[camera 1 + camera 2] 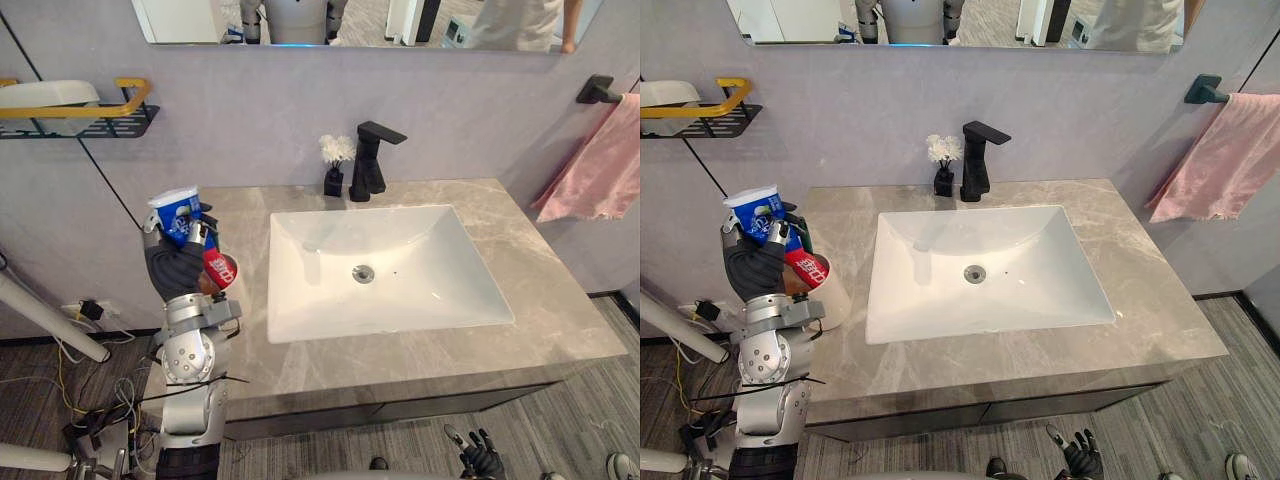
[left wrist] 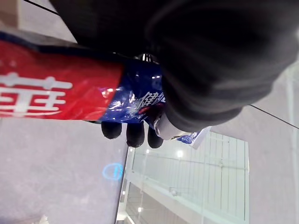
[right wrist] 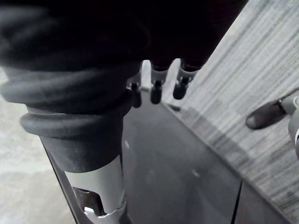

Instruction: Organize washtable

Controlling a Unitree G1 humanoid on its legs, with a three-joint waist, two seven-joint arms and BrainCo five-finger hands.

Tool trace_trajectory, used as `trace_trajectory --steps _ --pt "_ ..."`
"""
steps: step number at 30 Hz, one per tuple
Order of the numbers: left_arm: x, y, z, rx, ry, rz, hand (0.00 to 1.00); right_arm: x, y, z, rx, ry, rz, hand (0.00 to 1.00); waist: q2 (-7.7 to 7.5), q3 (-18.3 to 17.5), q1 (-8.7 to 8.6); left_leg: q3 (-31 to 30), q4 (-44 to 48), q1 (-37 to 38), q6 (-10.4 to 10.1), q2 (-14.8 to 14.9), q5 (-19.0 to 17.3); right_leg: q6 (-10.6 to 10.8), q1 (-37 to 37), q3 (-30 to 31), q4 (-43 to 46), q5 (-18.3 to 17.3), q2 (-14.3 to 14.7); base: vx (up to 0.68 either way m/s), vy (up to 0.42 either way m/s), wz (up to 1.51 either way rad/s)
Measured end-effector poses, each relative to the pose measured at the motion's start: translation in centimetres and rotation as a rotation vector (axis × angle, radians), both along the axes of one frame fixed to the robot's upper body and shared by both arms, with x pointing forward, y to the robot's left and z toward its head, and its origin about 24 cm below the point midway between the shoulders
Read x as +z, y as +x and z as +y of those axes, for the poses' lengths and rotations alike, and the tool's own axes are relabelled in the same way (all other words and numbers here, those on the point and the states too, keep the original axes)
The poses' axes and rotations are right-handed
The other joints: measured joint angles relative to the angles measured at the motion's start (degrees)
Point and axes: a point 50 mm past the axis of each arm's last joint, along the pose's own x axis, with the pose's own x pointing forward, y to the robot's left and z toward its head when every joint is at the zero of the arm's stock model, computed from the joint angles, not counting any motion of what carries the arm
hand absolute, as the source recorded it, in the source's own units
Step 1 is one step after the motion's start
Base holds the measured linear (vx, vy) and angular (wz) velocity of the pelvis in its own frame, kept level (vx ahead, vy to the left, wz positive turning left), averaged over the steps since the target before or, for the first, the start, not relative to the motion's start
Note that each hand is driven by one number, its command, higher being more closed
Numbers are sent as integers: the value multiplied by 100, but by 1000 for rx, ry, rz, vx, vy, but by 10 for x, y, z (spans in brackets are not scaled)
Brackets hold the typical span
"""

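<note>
Now holding: left hand (image 1: 174, 266) is clenched round a toothpaste tube (image 1: 180, 212), blue end up, red end down; dark fingertips (image 2: 135, 133) wrap the blue part.
Tube position: at the left edge of the counter (image 1: 560, 300), red end at the mouth of a beige cup (image 1: 832, 296). Can't tell if it's inside yet.
Step (my read): stand the tube in the cup.
Do it well: keep the tube near upright, lower it straight, let go only once it's bottomed. The cup sits close to the edge, so a sideways push could tip it off.
Right hand (image 1: 480, 460): low, in front of the cabinet, fingers released, idle.
Around: sink (image 1: 400, 250), black tap (image 1: 368, 160), small flower vase (image 1: 334, 165) just beside it, pink towel (image 1: 600, 170), wall shelf (image 1: 90, 122).
In the way: nothing by the cup.
</note>
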Motion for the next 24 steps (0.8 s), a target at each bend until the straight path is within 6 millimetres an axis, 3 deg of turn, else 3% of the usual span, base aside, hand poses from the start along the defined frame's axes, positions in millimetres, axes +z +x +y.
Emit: trace_trajectory --steps 13,24 --pt "-4 1 -1 10 29 21 0 0 1 1 13 7 -9 0 -8 -2 4 0 0 -26 0 -1 0 0 -12 -1 4 1 -1 -8 -3 0" --pt "48 -31 6 65 51 -263 0 1 4 0 15 5 -19 0 39 -3 11 -158 8 -59 11 -31 7 5 6 -120 17 -3 -29 -8 -3 5"
